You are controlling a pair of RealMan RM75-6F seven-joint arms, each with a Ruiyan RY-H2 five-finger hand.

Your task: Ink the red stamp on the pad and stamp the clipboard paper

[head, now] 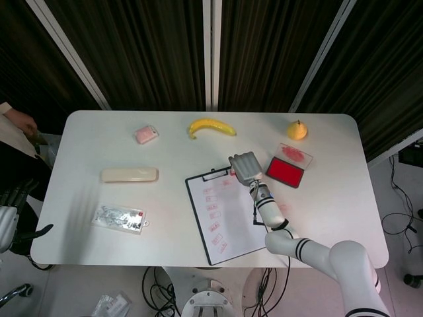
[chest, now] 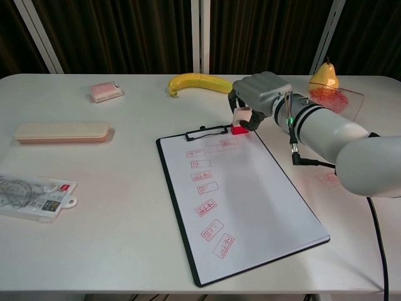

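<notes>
My right hand (chest: 260,95) grips the red stamp (chest: 238,127) from above, its red base down at the top right edge of the clipboard (chest: 178,188), just right of the metal clip (chest: 205,132). Whether the base touches the surface I cannot tell. The paper (chest: 250,194) carries several red stamp marks down its left side. In the head view the right hand (head: 246,168) covers the stamp. The red ink pad (head: 285,172) lies to the right of that hand, with its clear lid (head: 295,155) behind it. My left hand (head: 14,212) hangs off the table's left edge, fingers apart, holding nothing.
A banana (chest: 195,82) and a pink eraser (chest: 104,91) lie at the back. A yellow pear (chest: 324,76) stands at the back right. A cream pencil case (chest: 61,132) and a packet of rulers (chest: 32,195) lie at the left.
</notes>
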